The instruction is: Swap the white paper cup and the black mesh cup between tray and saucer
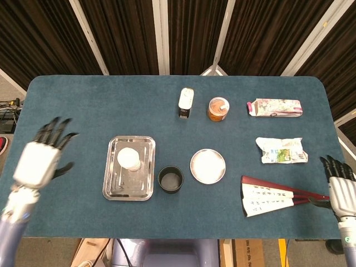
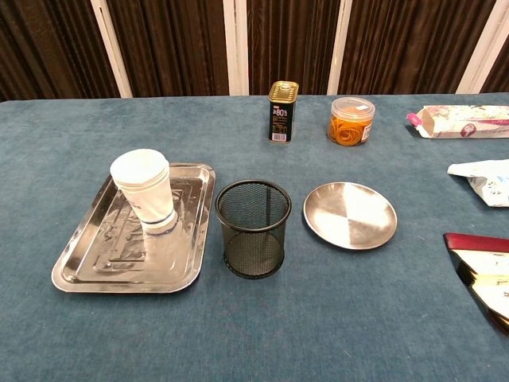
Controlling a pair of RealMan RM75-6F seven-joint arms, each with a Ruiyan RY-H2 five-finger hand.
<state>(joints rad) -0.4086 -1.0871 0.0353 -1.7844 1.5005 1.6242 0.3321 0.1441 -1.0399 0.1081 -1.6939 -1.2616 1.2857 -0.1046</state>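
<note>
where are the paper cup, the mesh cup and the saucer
white paper cup (image 2: 145,188), chest view, side wall
black mesh cup (image 2: 253,231), chest view, front mesh wall
saucer (image 2: 350,215), chest view, bare centre

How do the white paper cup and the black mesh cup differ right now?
The white paper cup is solid-walled and stands in the tray; the black mesh cup is see-through mesh and stands on the table between tray and saucer. Both are upright and no hand holds either.
</note>
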